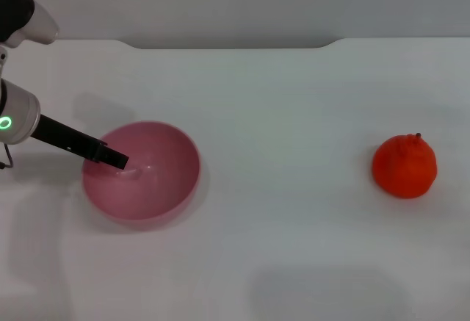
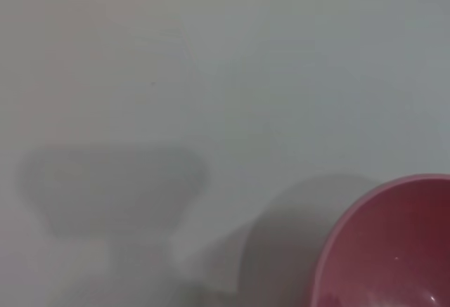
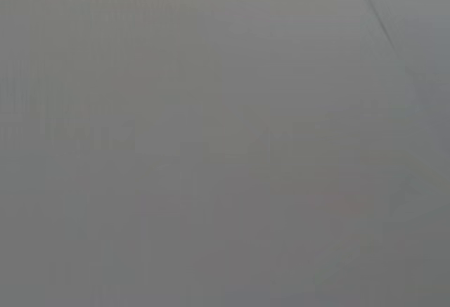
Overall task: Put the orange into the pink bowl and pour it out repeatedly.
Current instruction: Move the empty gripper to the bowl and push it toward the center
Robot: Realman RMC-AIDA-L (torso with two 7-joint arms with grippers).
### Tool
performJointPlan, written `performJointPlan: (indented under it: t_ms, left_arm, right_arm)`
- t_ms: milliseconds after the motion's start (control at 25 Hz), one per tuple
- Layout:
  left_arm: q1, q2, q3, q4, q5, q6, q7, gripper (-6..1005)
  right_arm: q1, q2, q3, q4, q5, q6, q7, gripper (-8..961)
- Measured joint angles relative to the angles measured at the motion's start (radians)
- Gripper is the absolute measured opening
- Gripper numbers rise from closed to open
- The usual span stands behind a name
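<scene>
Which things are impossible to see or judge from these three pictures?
- Left gripper: in the head view only one dark finger shows, reaching into the pink bowl; open or shut is unclear.
- Right gripper: in no view; the right wrist view shows only plain grey.
- Pink bowl in the left wrist view: cut off by the picture's edge.
- Underside of the orange: hidden by the fruit itself.

A plain white worktop [image 1: 294,115] fills the scene, its far edge at twelve o'clock meeting a grey wall [image 1: 235,1].
</scene>
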Motion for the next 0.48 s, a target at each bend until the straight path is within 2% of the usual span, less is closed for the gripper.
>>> performJointPlan:
  t_ms: [480]
  left_arm:
    - [-0.001, -0.002, 0.006, -0.024, 0.001, -0.039, -0.005, 684]
  right_arm:
    - [0.000, 0.000, 0.003, 0.000, 0.000, 0.000, 0.000, 456]
